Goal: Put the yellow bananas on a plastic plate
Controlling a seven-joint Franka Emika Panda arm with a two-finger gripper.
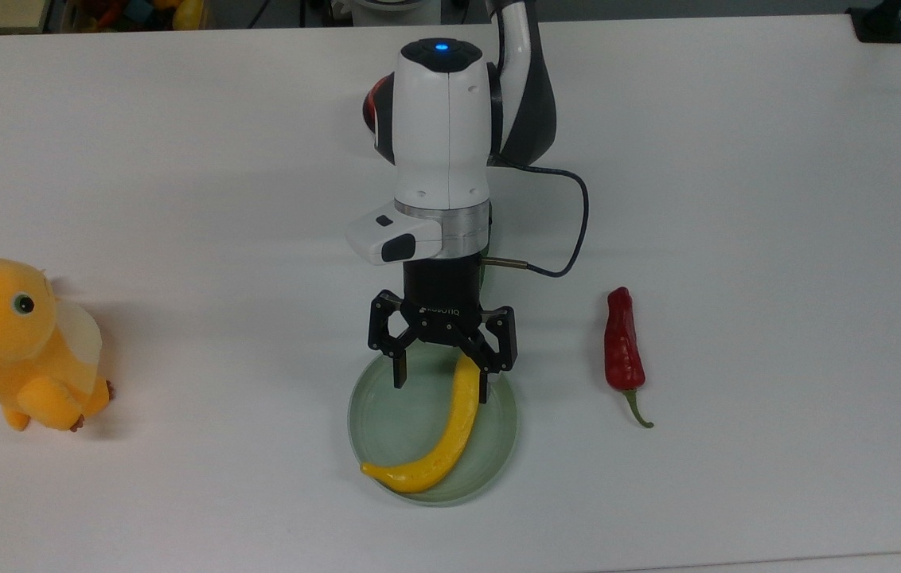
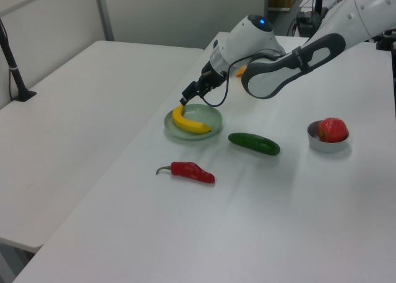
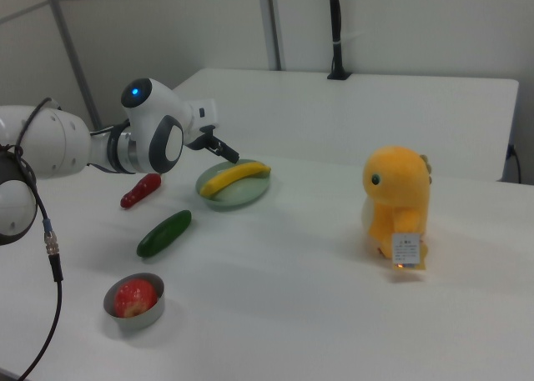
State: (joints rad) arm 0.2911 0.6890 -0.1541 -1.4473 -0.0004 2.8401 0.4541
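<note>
The yellow banana [image 1: 444, 434] is found lying on the plastic plate [image 1: 387, 410], running from 1 o'clock to the rim at 8 o'clock in the top view; the gripper [image 1: 440, 383] is held over the plate's 12 o'clock edge, fingers spread, nothing pinched. A red chilli [image 1: 624, 350] is noted at 3 o'clock, apart from the plate.

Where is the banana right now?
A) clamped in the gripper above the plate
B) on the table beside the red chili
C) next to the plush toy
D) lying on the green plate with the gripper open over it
D: the banana lies across the plate, and the gripper stands open over its upper end.
</note>
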